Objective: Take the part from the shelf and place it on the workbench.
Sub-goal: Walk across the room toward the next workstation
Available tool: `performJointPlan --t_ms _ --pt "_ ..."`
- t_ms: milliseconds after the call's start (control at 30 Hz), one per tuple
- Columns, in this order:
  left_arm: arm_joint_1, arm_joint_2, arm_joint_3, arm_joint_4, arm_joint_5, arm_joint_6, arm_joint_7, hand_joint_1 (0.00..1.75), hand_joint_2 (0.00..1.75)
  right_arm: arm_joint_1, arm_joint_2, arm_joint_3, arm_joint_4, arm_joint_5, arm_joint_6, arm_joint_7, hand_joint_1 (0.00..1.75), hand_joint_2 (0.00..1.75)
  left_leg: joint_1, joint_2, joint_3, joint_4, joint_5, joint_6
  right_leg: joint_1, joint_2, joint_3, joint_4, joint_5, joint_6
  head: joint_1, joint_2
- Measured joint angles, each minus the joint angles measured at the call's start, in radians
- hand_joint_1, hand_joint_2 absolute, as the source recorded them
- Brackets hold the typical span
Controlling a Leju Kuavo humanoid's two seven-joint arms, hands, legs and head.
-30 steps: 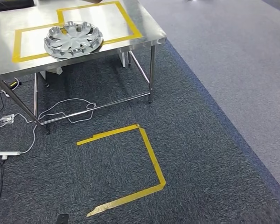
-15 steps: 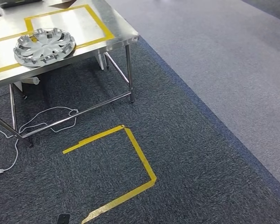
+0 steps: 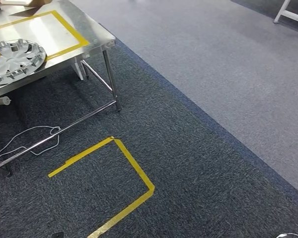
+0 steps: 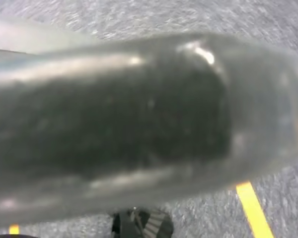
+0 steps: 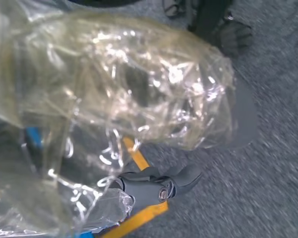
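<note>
The part, a silver wheel cover (image 3: 12,59), lies flat on the steel workbench (image 3: 97,34) at the far left of the head view, partly across a yellow tape outline. My right hand (image 5: 102,99) hangs over the carpet, wrapped in crinkled clear plastic. Its thumb (image 5: 159,186) sticks out free with nothing in it. My left hand (image 4: 121,124) is a dark, blurred mass close to the lens, and its fingers cannot be made out.
A yellow tape square (image 3: 134,166) marks the dark carpet in front of the workbench. White cables (image 3: 31,139) trail under the bench by its legs. Lighter grey carpet (image 3: 215,59) stretches to the right, with a white frame (image 3: 290,15) at the far corner.
The whole picture has slid left: the camera has turned right. The workbench and wheel cover now sit at the left edge, and more light carpet shows on the right.
</note>
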Motion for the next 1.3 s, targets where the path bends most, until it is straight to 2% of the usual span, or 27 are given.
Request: performJointPlan --t_ms 67,133,200,233,267,300,367,400,433,500,567,600,667,700,733,767,800,867,900,967,1033,1100,1167,1200,1233,1267,1300 --pt "-0.001 -0.004 0.019 -0.002 0.013 -0.004 -0.001 0.00 0.00 0.006 0.002 0.004 0.001 0.005 -0.001 0.003 0.00 0.00 0.003 0.023 0.002 -0.010 0.007 0.012 0.001 -0.028 -0.021 0.029 -0.019 0.010 0.005 0.000" --pt "0.001 -0.006 0.032 -0.003 0.018 -0.005 -0.001 0.00 0.00 0.005 0.002 0.007 0.002 0.008 0.000 0.009 0.00 0.00 0.004 0.051 0.002 -0.014 0.009 0.019 0.002 -0.079 -0.074 0.135 -0.078 0.017 0.011 0.000" --pt "0.004 -0.007 0.043 -0.004 0.021 -0.006 -0.001 0.00 0.00 0.004 0.003 0.010 0.003 0.013 0.004 0.023 0.00 0.00 0.002 0.080 0.000 -0.013 0.009 0.020 -0.002 -0.101 -0.131 0.259 -0.130 0.024 0.013 0.000" --pt "0.004 -0.008 0.047 -0.004 0.022 -0.006 -0.002 0.00 0.00 0.006 0.003 0.010 0.003 0.015 0.006 0.032 0.00 0.00 0.002 0.092 0.000 -0.013 0.009 0.020 -0.004 -0.105 -0.140 0.285 -0.134 0.027 0.013 0.000" --pt "0.004 -0.009 0.051 -0.005 0.022 -0.006 -0.001 0.00 0.00 0.008 0.003 0.010 0.004 0.017 0.009 0.040 0.00 0.00 0.002 0.104 0.000 -0.013 0.008 0.018 -0.006 -0.109 -0.128 0.270 -0.119 0.029 0.014 0.000" --pt "0.004 -0.010 0.054 -0.005 0.021 -0.006 -0.001 0.00 0.00 0.011 0.003 0.010 0.004 0.018 0.010 0.047 0.00 0.00 0.002 0.114 0.002 -0.013 0.007 0.016 -0.007 -0.115 -0.096 0.219 -0.091 0.029 0.014 0.000" --pt "0.003 -0.011 0.056 -0.006 0.019 -0.005 0.000 0.00 0.00 0.011 0.003 0.010 0.004 0.020 0.013 0.053 0.00 0.00 -0.001 0.134 0.005 -0.010 0.002 0.009 -0.005 -0.146 -0.012 0.079 -0.042 0.025 0.014 0.000" --pt "0.003 -0.012 0.057 -0.007 0.018 -0.004 0.001 0.00 0.00 0.009 0.003 0.010 0.004 0.021 0.013 0.053 0.00 0.00 -0.004 0.142 0.006 -0.009 0.000 0.003 -0.003 -0.159 0.017 0.030 -0.031 0.020 0.013 0.000" --pt "0.002 -0.012 0.057 -0.008 0.016 -0.003 0.002 0.00 0.00 0.008 0.003 0.010 0.004 0.023 0.013 0.053 0.00 0.00 -0.006 0.150 0.007 -0.008 -0.001 -0.003 0.000 -0.167 0.031 0.006 -0.029 0.014 0.011 0.000" --pt "-0.001 -0.012 0.058 -0.009 0.011 -0.002 0.003 0.00 0.00 0.010 0.003 0.010 0.004 0.027 0.015 0.053 0.00 0.00 -0.007 0.164 0.009 -0.007 -0.002 -0.015 0.003 -0.155 0.032 0.001 -0.030 0.000 0.007 0.000" --pt "-0.004 -0.012 0.058 -0.009 0.008 -0.004 -0.001 0.00 0.00 0.014 0.002 0.010 0.004 0.031 0.019 0.054 0.00 0.00 -0.002 0.142 0.004 0.013 -0.022 -0.027 0.002 -0.140 0.031 -0.003 -0.025 -0.012 0.005 0.000" --pt "-0.005 -0.012 0.058 -0.009 0.008 -0.005 -0.004 0.00 0.00 0.013 0.002 0.010 0.004 0.033 0.022 0.054 0.00 0.00 -0.001 0.119 -0.009 0.047 -0.046 -0.032 0.001 -0.132 0.032 -0.005 -0.022 -0.018 0.003 0.000" --pt "-0.002 -0.011 0.058 -0.010 0.003 -0.006 -0.007 0.00 0.00 0.009 0.002 0.011 0.004 0.039 0.029 0.053 0.00 0.00 0.000 0.079 -0.063 0.168 -0.112 -0.034 0.002 -0.113 0.029 -0.006 -0.019 -0.026 0.000 0.000" --pt "0.001 -0.010 0.058 -0.010 0.000 -0.004 -0.006 0.00 0.00 0.007 0.002 0.011 0.004 0.040 0.032 0.052 0.00 0.00 0.000 0.072 -0.092 0.229 -0.136 -0.033 0.005 -0.101 0.027 -0.006 -0.019 -0.028 0.000 0.000" --pt "0.002 -0.010 0.058 -0.010 -0.002 -0.003 -0.005 0.00 0.00 0.007 0.002 0.011 0.004 0.041 0.034 0.051 0.00 0.00 0.000 0.070 -0.110 0.266 -0.142 -0.031 0.007 -0.088 0.027 -0.005 -0.018 -0.029 0.000 0.000" --pt "0.004 -0.010 0.057 -0.010 -0.003 -0.001 -0.003 0.00 0.00 0.007 0.002 0.011 0.004 0.041 0.035 0.050 0.00 0.00 -0.001 0.068 -0.114 0.268 -0.127 -0.027 0.009 -0.076 0.027 -0.005 -0.018 -0.030 0.000 0.000" --pt "0.004 -0.009 0.057 -0.010 -0.004 0.000 -0.002 0.00 0.00 0.008 0.002 0.011 0.004 0.041 0.035 0.049 0.00 0.00 -0.001 0.063 -0.101 0.235 -0.095 -0.022 0.011 -0.063 0.028 -0.004 -0.017 -0.030 0.001 0.000" --pt "0.004 -0.007 0.057 -0.011 -0.007 0.001 0.000 0.00 0.00 0.007 0.003 0.011 0.004 0.041 0.036 0.049 0.00 0.00 -0.002 0.028 -0.050 0.115 -0.021 -0.008 0.014 -0.040 0.029 -0.002 -0.017 -0.029 0.001 0.000" --pt "0.005 -0.006 0.057 -0.012 -0.010 0.003 0.001 0.00 0.00 0.005 0.004 0.011 0.004 0.041 0.037 0.049 0.00 0.00 -0.003 0.009 -0.027 0.061 -0.001 -0.003 0.015 -0.029 0.026 0.001 -0.016 -0.026 0.001 0.000" --pt "0.004 -0.004 0.057 -0.013 -0.015 0.005 0.002 0.00 0.00 0.004 0.005 0.011 0.004 0.041 0.038 0.048 0.00 0.00 -0.004 -0.011 -0.010 0.013 0.003 0.002 0.013 -0.011 0.016 0.004 -0.013 -0.017 0.001 0.000" --pt "0.002 -0.006 0.056 -0.013 -0.019 0.005 0.000 0.00 0.00 0.006 0.004 0.011 0.004 0.043 0.039 0.046 0.00 0.00 -0.003 0.007 -0.006 -0.001 0.006 0.006 0.010 -0.002 0.004 0.004 -0.010 -0.005 0.001 0.000" --pt "0.001 -0.007 0.055 -0.014 -0.022 0.003 -0.002 0.00 0.00 0.006 0.003 0.011 0.004 0.046 0.042 0.044 0.00 0.00 0.001 0.031 0.000 -0.015 0.013 0.014 0.011 -0.036 -0.021 0.046 -0.038 0.006 0.006 0.000" --pt "0.001 -0.007 0.055 -0.015 -0.023 0.000 -0.003 0.00 0.00 0.000 0.003 0.011 0.004 0.048 0.046 0.040 0.00 0.00 0.001 0.058 0.002 -0.020 0.014 0.019 0.008 -0.085 -0.077 0.162 -0.101 0.016 0.012 0.000" --pt "0.002 -0.007 0.055 -0.015 -0.023 -0.001 -0.003 0.00 0.00 -0.002 0.003 0.011 0.004 0.048 0.049 0.037 0.00 0.00 0.000 0.072 0.001 -0.020 0.014 0.020 0.005 -0.096 -0.109 0.226 -0.128 0.021 0.013 0.000" --pt "0.002 -0.006 0.055 -0.016 -0.023 -0.003 -0.004 0.00 0.00 -0.003 0.003 0.011 0.004 0.048 0.051 0.033 0.00 0.00 -0.001 0.085 0.001 -0.020 0.013 0.019 0.001 -0.101 -0.129 0.269 -0.140 0.026 0.013 0.000" --pt "0.001 -0.006 0.055 -0.016 -0.023 -0.003 -0.004 0.00 0.00 -0.002 0.003 0.011 0.004 0.049 0.052 0.031 0.00 0.00 -0.001 0.097 0.002 -0.019 0.012 0.018 -0.002 -0.106 -0.132 0.278 -0.135 0.030 0.013 0.000" --pt "-0.001 -0.006 0.055 -0.016 -0.023 -0.004 -0.004 0.00 0.00 -0.002 0.003 0.011 0.004 0.050 0.054 0.028 0.00 0.00 0.000 0.109 0.003 -0.019 0.010 0.016 -0.005 -0.112 -0.113 0.246 -0.111 0.032 0.013 0.000"
